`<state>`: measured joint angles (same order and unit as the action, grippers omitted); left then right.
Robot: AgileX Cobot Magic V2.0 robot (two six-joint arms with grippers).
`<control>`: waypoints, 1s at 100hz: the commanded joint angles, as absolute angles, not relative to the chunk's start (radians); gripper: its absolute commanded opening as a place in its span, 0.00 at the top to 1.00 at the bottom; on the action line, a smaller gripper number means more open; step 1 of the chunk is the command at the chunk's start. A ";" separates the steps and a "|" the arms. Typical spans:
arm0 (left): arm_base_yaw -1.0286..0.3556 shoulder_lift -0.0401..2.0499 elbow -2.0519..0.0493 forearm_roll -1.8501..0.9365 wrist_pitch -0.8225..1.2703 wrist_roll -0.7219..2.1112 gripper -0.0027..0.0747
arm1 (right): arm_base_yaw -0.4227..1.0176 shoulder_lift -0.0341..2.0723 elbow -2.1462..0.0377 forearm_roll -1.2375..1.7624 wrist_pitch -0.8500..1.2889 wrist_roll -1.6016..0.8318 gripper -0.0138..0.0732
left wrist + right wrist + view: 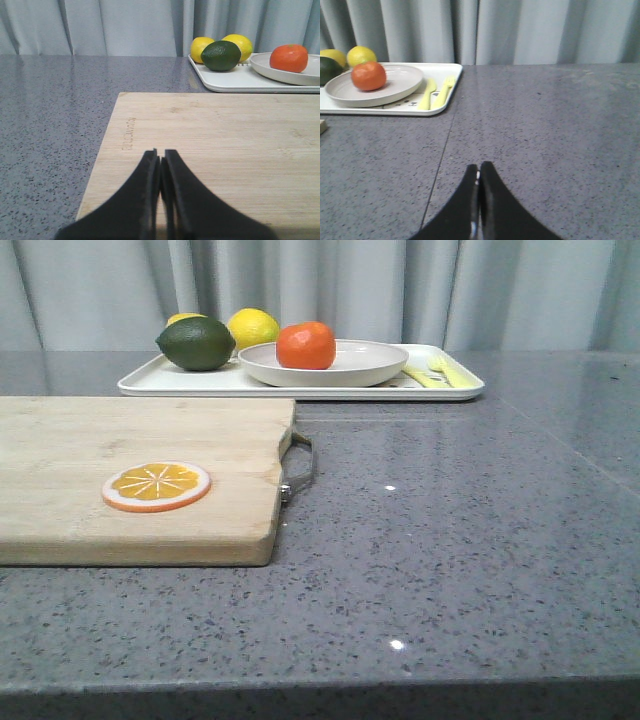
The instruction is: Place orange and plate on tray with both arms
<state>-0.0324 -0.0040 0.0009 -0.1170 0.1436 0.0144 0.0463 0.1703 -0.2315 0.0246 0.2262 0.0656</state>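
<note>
- A grey speckled bench is being shown from the front, with pale curtains hanging behind its far edge.
- The tray, white and rectangular, is being seen lying along the far edge of the bench, near the middle.
- The plate, round and off-white, is being carried by the tray, and the orange is being held in the plate, left of its centre.
- A dark green lime and two lemons are being seen on the tray's left part, just beside the plate; a yellow fork and spoon are lying on its right part.
- A wooden cutting board is being shown at the bench's left edge, nearer the front, with a flat orange slice lying on it and a metal handle on its right side.
- The left gripper is being seen only in its wrist view, hanging over the cutting board with its fingers pressed together and nothing between them.
- The right gripper is likewise being seen only in its wrist view, over bare bench well apart from the tray, its fingers closed against each other and empty.
- Neither arm is being shown in the front view.
- The task is being judged as finished, since orange and plate are both resting on the tray and both arms are standing clear.
- No further placing move is being called for; at most, the arms are to be kept back from the tray so that nothing is knocked.
</note>
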 commanded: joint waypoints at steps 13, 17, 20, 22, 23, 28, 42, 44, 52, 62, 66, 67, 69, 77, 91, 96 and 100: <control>-0.031 -0.036 0.024 -0.116 0.073 0.007 0.99 | 0.006 0.105 -0.138 -0.103 -0.048 0.187 0.92; -0.031 -0.036 0.024 -0.116 0.073 0.007 0.99 | -0.003 0.082 -0.110 -0.103 -0.069 0.194 0.92; -0.031 -0.036 0.024 -0.116 0.073 0.007 0.99 | -0.008 0.066 -0.093 -0.103 -0.074 0.196 0.92; -0.031 -0.036 0.024 -0.116 0.073 0.007 0.99 | -0.012 0.055 -0.081 -0.103 -0.075 0.196 0.92; -0.031 -0.036 0.024 -0.116 0.073 0.007 0.99 | -0.014 0.048 -0.074 -0.103 -0.073 0.197 0.92; -0.031 -0.036 0.024 -0.116 0.073 0.007 0.99 | -0.023 0.022 -0.051 -0.103 -0.069 0.197 0.92; -0.031 -0.036 0.024 -0.116 0.073 0.007 0.99 | -0.027 -0.031 0.000 -0.103 -0.067 0.197 0.92; -0.031 -0.036 0.024 -0.116 0.073 0.007 0.99 | -0.027 -0.031 0.006 -0.103 -0.070 0.197 0.92; -0.031 -0.034 0.024 -0.118 0.073 0.007 0.99 | -0.027 -0.031 0.029 -0.103 -0.072 0.197 0.92; -0.031 -0.034 0.024 -0.118 0.073 0.007 0.99 | -0.027 -0.031 0.028 -0.103 -0.044 0.197 0.92; -0.031 -0.034 0.024 -0.118 0.073 0.007 0.99 | -0.027 -0.031 0.028 -0.103 -0.044 0.197 0.92; -0.031 -0.034 0.024 -0.118 0.073 0.007 0.99 | -0.027 -0.031 0.028 -0.103 -0.044 0.197 0.92; -0.031 -0.034 0.024 -0.118 0.073 0.007 0.99 | -0.027 -0.031 0.028 -0.103 -0.044 0.197 0.92; -0.031 -0.034 0.024 -0.118 0.073 0.007 0.99 | -0.027 -0.031 0.028 -0.103 -0.044 0.197 0.92; -0.031 -0.034 0.024 -0.118 0.073 0.007 0.99 | -0.027 -0.031 0.028 -0.103 -0.044 0.197 0.92; -0.031 -0.034 0.024 -0.118 0.073 0.007 0.99 | -0.027 -0.031 0.028 -0.103 -0.044 0.197 0.92; -0.031 -0.034 0.024 -0.118 0.073 0.007 0.99 | -0.027 -0.031 0.028 -0.103 -0.044 0.197 0.92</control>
